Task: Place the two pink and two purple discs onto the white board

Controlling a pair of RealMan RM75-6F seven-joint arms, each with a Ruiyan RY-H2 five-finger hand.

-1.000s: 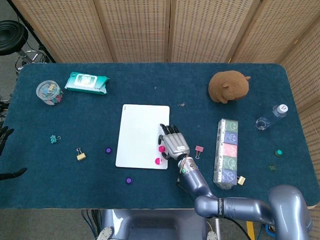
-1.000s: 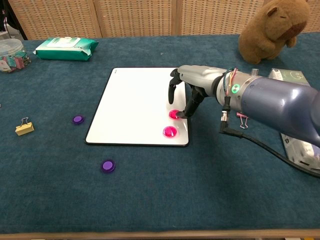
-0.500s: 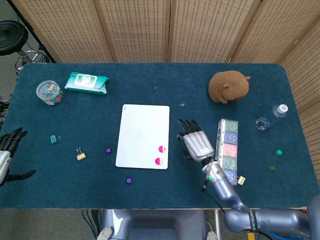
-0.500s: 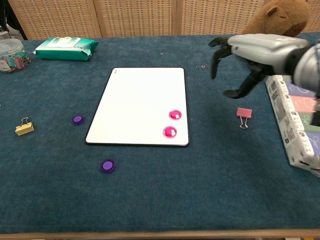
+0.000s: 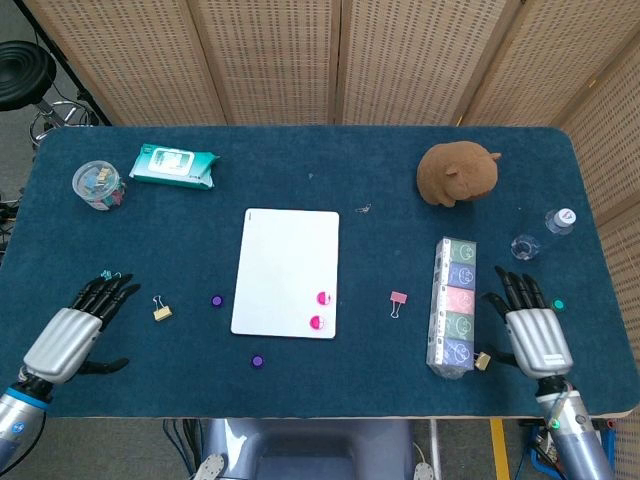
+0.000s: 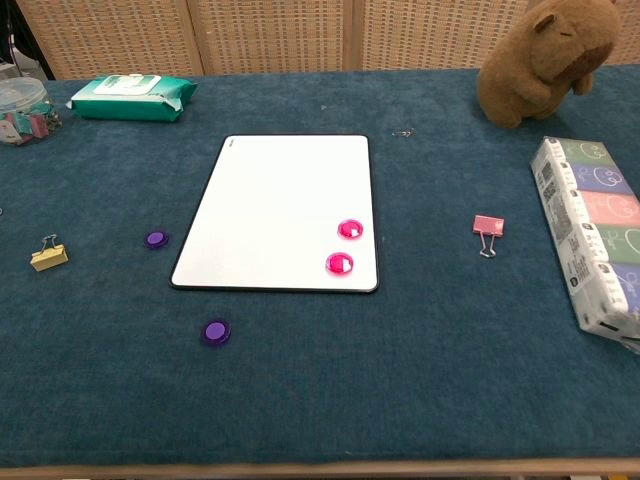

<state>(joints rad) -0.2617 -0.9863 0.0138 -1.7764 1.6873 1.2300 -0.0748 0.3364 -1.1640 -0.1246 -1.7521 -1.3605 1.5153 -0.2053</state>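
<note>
Two pink discs (image 5: pixel 323 298) (image 5: pixel 316 322) lie on the white board (image 5: pixel 285 265) near its lower right corner; the chest view shows the same pink discs (image 6: pixel 349 229) (image 6: pixel 340 264) on the board (image 6: pixel 270 210). One purple disc (image 5: pixel 216 300) (image 6: pixel 155 239) lies on the cloth just left of the board. The other purple disc (image 5: pixel 257 360) (image 6: pixel 215 332) lies below the board's front edge. My left hand (image 5: pixel 72 335) hovers at the table's front left, open and holding nothing. My right hand (image 5: pixel 530 330) hovers at the front right, open, fingers spread. Neither hand shows in the chest view.
A yellow binder clip (image 5: pixel 161 310) sits left of the purple disc. A pink clip (image 5: pixel 398 303) lies right of the board. A long tissue pack (image 5: pixel 455 305), a brown plush toy (image 5: pixel 457 172), a water bottle (image 5: pixel 540 236), a wipes packet (image 5: pixel 172 166) and a jar (image 5: pixel 98 184) stand around.
My right hand left the pink discs on the board and drew back to the front right corner. My left hand came forward into view at the front left.
</note>
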